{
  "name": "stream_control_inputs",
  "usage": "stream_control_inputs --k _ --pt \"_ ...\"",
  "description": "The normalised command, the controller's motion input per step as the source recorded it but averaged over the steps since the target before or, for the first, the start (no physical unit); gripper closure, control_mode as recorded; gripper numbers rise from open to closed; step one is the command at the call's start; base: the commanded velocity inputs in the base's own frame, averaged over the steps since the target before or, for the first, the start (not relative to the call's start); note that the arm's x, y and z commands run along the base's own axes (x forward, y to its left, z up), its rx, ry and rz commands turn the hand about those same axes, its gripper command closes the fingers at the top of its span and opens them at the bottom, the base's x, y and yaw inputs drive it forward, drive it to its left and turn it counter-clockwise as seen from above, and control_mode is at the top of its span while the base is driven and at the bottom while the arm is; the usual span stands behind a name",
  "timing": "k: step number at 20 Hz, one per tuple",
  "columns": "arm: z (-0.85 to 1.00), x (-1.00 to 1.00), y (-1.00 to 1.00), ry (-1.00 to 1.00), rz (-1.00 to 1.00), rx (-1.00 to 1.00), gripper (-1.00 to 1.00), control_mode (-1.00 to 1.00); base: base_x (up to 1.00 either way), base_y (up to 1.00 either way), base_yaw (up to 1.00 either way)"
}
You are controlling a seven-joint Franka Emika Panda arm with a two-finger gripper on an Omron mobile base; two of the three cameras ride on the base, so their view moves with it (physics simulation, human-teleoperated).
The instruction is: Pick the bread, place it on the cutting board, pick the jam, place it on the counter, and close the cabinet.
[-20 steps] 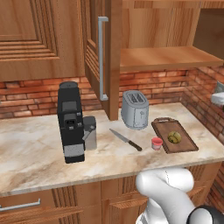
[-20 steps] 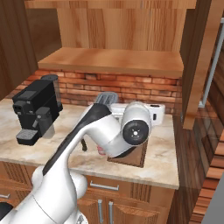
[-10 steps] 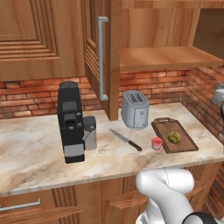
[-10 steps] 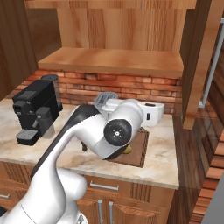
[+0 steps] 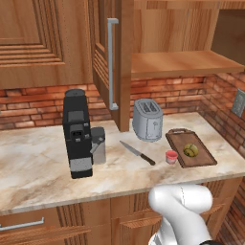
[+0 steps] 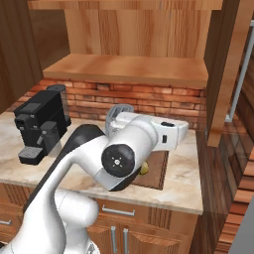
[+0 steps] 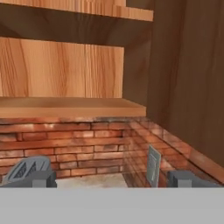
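The olive-brown bread [image 5: 191,150] lies on the dark cutting board [image 5: 201,159] at the right of the counter [image 5: 38,162]. The red jam [image 5: 171,157] stands on the stone just left of the board. The cabinet stands open: its left door [image 5: 125,57] with a grey bar handle [image 5: 112,62] juts out, and the right door [image 6: 223,74] is swung out too. My gripper [image 7: 113,180] is open, fingertips [image 7: 41,179] wide apart, holding nothing, and it faces the brick corner under the shelf [image 7: 70,107]. In the right base view my hand [image 6: 168,135] hovers above the board [image 6: 155,172], and the bread [image 6: 144,168] peeks from under the arm.
A silver toaster [image 5: 147,119] stands behind the jam, and a knife [image 5: 138,153] lies to its left. Further left is a black coffee machine [image 5: 78,134]. A wall outlet [image 7: 153,165] sits on the right brick wall.
The arm has drawn back to the left and its hand still points toward the right. The hand has left the right edge of the left base view. Bread and jam have not moved.
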Motion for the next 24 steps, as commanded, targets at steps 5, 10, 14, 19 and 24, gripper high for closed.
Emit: stream_control_inputs --k 5,10,14,19,24 --pt "0.10 -0.62 -0.24 -0.05 0.00 0.00 -1.00 -1.00 0.00 0.00 0.00" --pt "0.06 -0.57 -0.10 -0.07 0.00 0.00 -1.00 -1.00 0.00 0.00 0.00" --pt "0.09 -0.51 0.00 -0.07 0.00 0.00 -1.00 -1.00 0.00 0.00 0.00" --pt "0.17 -0.44 0.00 -0.06 0.00 0.00 -1.00 -1.00 0.00 0.00 0.00" --pt "0.17 -0.37 0.00 -0.05 0.00 0.00 -1.00 -1.00 0.00 0.00 0.00"
